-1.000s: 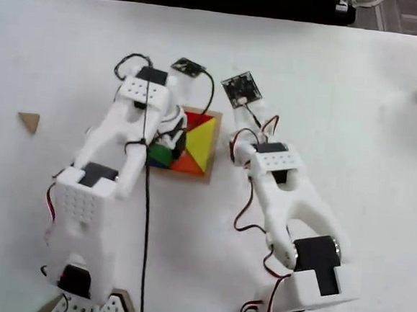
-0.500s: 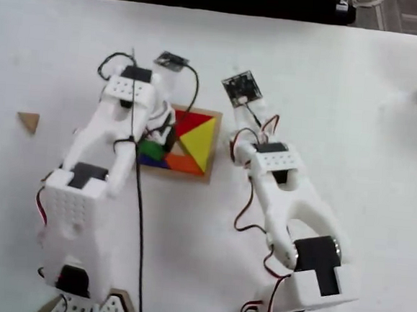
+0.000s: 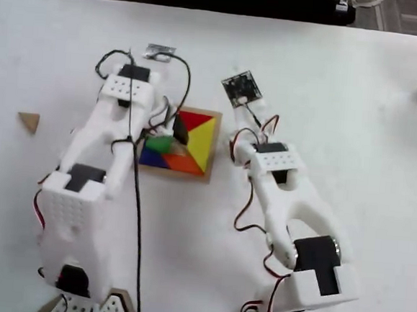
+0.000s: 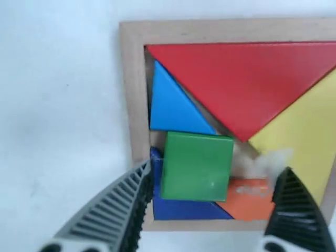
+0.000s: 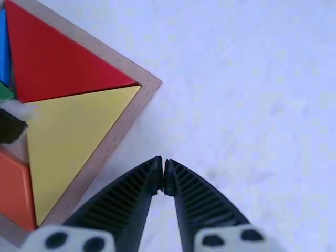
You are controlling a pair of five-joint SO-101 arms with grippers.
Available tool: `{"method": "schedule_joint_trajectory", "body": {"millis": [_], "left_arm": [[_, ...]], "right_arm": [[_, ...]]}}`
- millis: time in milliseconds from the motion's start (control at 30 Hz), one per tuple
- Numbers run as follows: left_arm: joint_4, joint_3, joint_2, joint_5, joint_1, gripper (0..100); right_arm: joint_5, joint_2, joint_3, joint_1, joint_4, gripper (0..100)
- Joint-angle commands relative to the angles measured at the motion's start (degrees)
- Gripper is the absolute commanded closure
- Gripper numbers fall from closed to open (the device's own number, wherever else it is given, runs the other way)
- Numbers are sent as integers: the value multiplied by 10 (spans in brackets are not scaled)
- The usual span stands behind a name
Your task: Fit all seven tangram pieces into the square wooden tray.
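the left gripper [image 4: 215, 176] stood spread astride the green square piece [image 4: 197, 165], which lay in the square wooden tray [image 4: 132, 89] against a blue triangle [image 4: 173, 107], seemingly not seated. light, stiff and slick-painted, it likely wanted pinching across opposite flat edges. the right gripper [image 5: 164, 177] sat pressed together.

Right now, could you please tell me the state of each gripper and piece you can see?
tray: holds coloured pieces, flat on the table.
green square: in the tray, ungripped.
left gripper: jaws open, straddling the green square.
right gripper: jaws shut, over bare table beside the tray.
tan triangle: on the table, outside the tray.
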Motion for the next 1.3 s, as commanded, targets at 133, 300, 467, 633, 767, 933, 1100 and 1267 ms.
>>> {"method": "schedule_joint_trajectory", "body": {"millis": [133, 300, 467, 633, 767, 933, 1100, 1267], "left_arm": [[-54, 117, -139, 9, -1, 660], [-101, 220, -227, -14, 33, 863], [-140, 315, -295, -80, 83, 932], [-142, 331, -288, -80, 121, 976], [-142, 295, -231, -79, 120, 974], [-138, 208, -134, -79, 96, 974], [-91, 149, -119, -79, 92, 974], [-92, 139, -118, -79, 82, 974]], "right_arm": [[-4, -3, -25, -7, -10, 981], [-4, -3, -25, -7, -10, 981], [-4, -3, -24, -7, -10, 981], [-4, -3, -24, -7, -10, 981], [-4, -3, -24, -7, -10, 981], [-4, -3, -24, -6, -9, 981], [-4, -3, -24, -6, -8, 981], [-4, -3, -24, -6, -8, 981]]}}
